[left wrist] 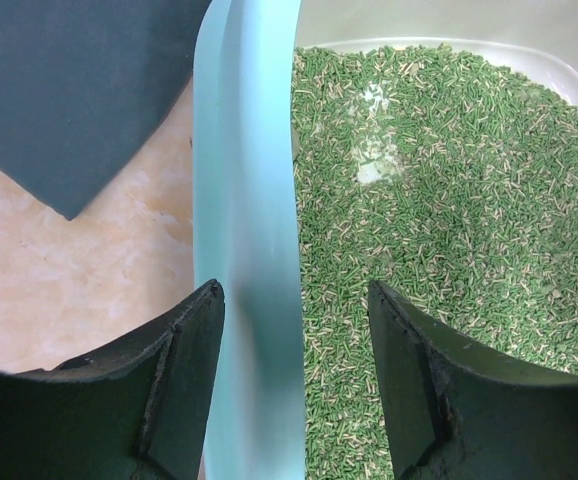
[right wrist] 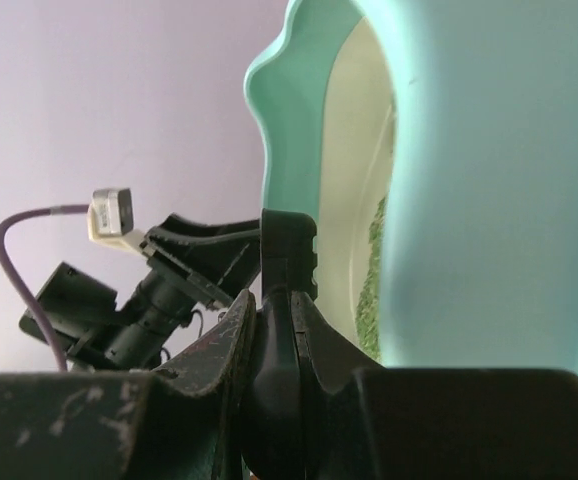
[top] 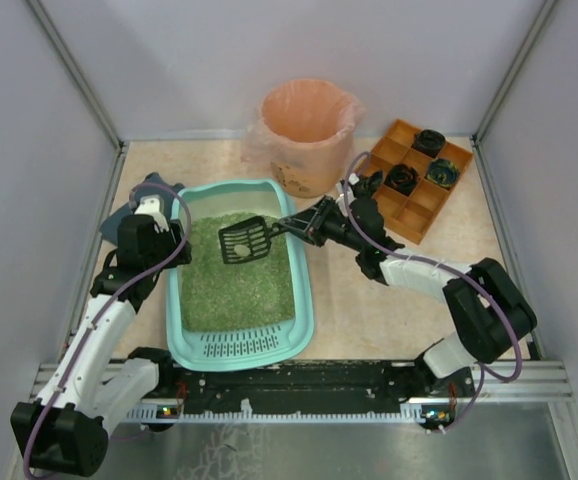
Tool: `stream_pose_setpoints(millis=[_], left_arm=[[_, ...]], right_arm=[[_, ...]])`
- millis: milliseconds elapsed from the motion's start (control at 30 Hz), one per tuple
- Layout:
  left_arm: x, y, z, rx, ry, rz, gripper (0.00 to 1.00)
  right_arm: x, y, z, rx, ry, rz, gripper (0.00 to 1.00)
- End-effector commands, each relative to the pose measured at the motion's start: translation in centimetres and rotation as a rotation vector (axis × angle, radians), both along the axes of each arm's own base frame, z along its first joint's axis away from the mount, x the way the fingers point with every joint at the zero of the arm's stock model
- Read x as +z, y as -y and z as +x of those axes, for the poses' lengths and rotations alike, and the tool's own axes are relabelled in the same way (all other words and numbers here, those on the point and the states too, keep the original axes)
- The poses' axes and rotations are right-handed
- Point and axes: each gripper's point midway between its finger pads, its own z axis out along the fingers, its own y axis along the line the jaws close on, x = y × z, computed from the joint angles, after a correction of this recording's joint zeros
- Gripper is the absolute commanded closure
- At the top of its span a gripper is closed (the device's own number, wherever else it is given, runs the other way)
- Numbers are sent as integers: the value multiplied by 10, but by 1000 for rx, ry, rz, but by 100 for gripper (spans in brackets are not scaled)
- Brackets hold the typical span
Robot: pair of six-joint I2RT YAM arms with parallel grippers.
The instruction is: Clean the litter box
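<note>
The teal litter box (top: 303, 300) lies at centre-left, filled with green litter (top: 239, 285), its slotted ledge (top: 241, 345) at the near end. My right gripper (top: 314, 222) is shut on the handle of a black slotted scoop (top: 244, 240), which hangs over the litter at the box's far end. In the right wrist view the scoop handle (right wrist: 287, 300) is pinched between the fingers, with the box rim (right wrist: 299, 110) beyond. My left gripper (top: 159, 240) is open, straddling the box's left rim (left wrist: 244, 250), one finger outside, one over the litter (left wrist: 439, 200).
A round bin with a peach liner (top: 309, 130) stands behind the box. An orange compartmented tray (top: 416, 180) with dark items sits at the back right. A dark blue-grey sheet (left wrist: 69, 90) lies on the table left of the box.
</note>
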Motion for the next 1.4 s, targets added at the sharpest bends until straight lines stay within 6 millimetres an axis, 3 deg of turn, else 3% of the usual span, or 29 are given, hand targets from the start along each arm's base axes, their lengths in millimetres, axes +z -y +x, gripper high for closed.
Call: stream_pose_setpoints(millis=[0, 100, 167, 233, 333, 367, 500, 633, 733, 767, 867, 900, 967, 1033, 1167, 1300, 1367], left_arm=[[3, 4, 2, -9, 16, -16, 35], [2, 4, 1, -10, 2, -16, 35], [2, 3, 2, -5, 8, -15, 35], [2, 4, 2, -9, 10, -16, 35], [2, 5, 2, -14, 5, -18, 35], [2, 4, 2, -11, 4, -16, 35], [2, 4, 2, -7, 9, -15, 36], [0, 5, 2, -11, -5, -16, 36], [1, 4, 2, -6, 5, -13, 36], [0, 4, 2, -8, 2, -12, 36], [0, 5, 2, -14, -6, -14, 36], [0, 4, 2, -11, -5, -15, 36], [0, 3, 2, -7, 0, -12, 36], [0, 4, 3, -10, -2, -13, 36], [-1, 4, 1, -8, -11, -12, 37], [1, 3, 3, -5, 9, -10, 36], [-1, 4, 2, -9, -4, -10, 37]], right_arm=[[48, -18, -9, 101, 116, 67, 100], [36, 10, 5, -29, 64, 84, 100], [49, -8, -2, 46, 112, 61, 100], [48, -23, -10, 116, 131, 5, 100], [34, 4, 4, 10, 71, 5, 100], [42, 10, 8, -18, 84, 46, 100], [56, -20, -7, 106, 136, 4, 100], [51, 3, 6, 9, 107, 33, 100], [62, -26, -11, 117, 154, 0, 100], [63, -26, -12, 119, 156, -9, 100], [44, 0, 3, 11, 91, -5, 100], [47, 3, 3, -3, 88, 27, 100], [58, -18, -11, 68, 117, 41, 100], [56, -28, -17, 109, 130, 5, 100], [45, 8, 1, -13, 90, 50, 100], [60, -18, -17, 49, 167, -42, 100], [57, -13, -14, 29, 162, -49, 100]])
